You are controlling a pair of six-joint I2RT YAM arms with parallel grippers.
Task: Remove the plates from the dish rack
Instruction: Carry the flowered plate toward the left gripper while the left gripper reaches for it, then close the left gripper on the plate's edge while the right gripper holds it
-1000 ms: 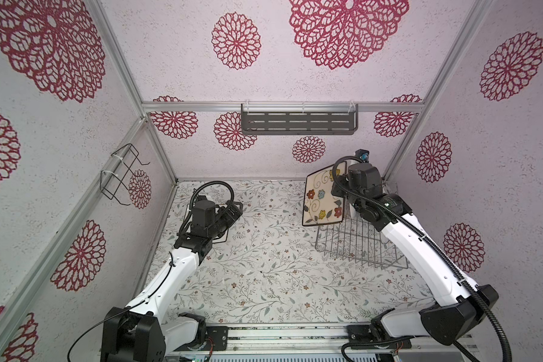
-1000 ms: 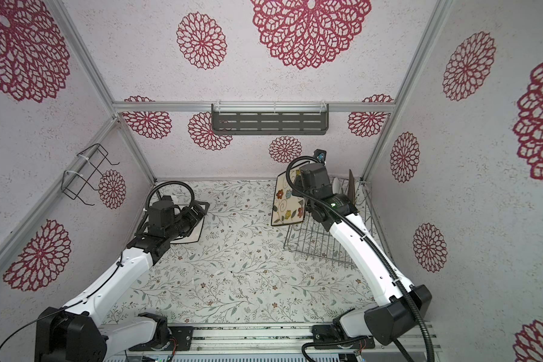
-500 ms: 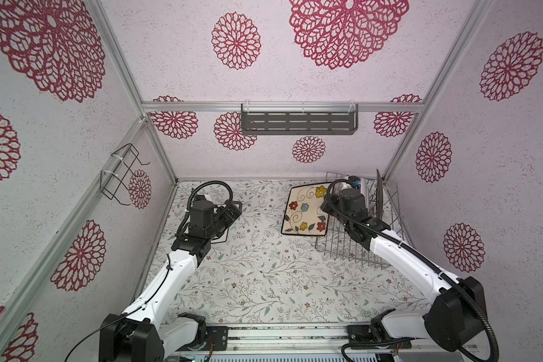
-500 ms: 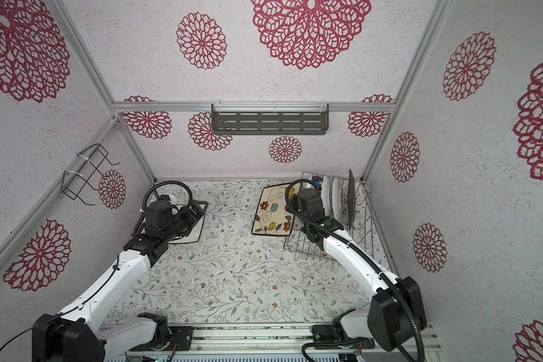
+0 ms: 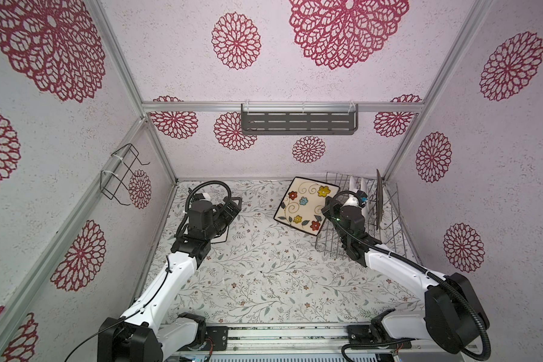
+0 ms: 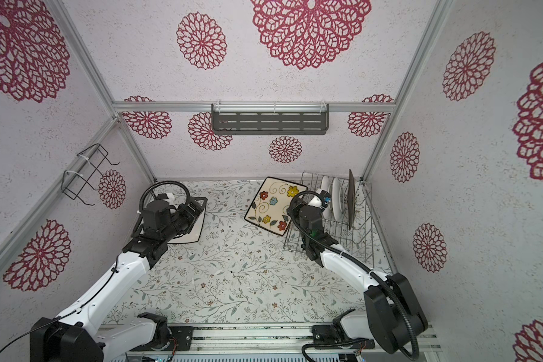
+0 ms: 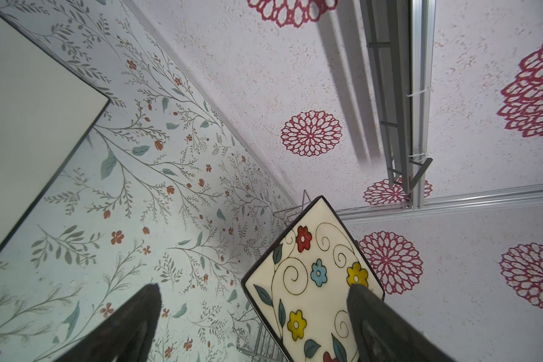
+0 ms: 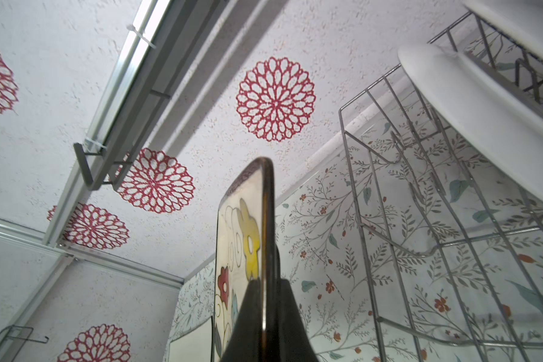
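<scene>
Holding: I'm gripping flower plate (image 5: 306, 209) by its rim, right tool (image 8: 265, 283) clamped.
Lowering: I'm aiming flat onto bench (image 5: 264, 266), clear of rack (image 5: 389, 241).
Left tool (image 7: 254, 286): standing apart, empty.

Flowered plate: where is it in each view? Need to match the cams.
Top view: plate right of centre, tilted, beside the rack.
Top view: plate at the rack's same side, nearer centre.
Left wrist: face-on, partly behind the open left gripper.
Right wrist: edge-on, pinched in the right gripper.
Shared landmark: the rack, in all four.
</scene>
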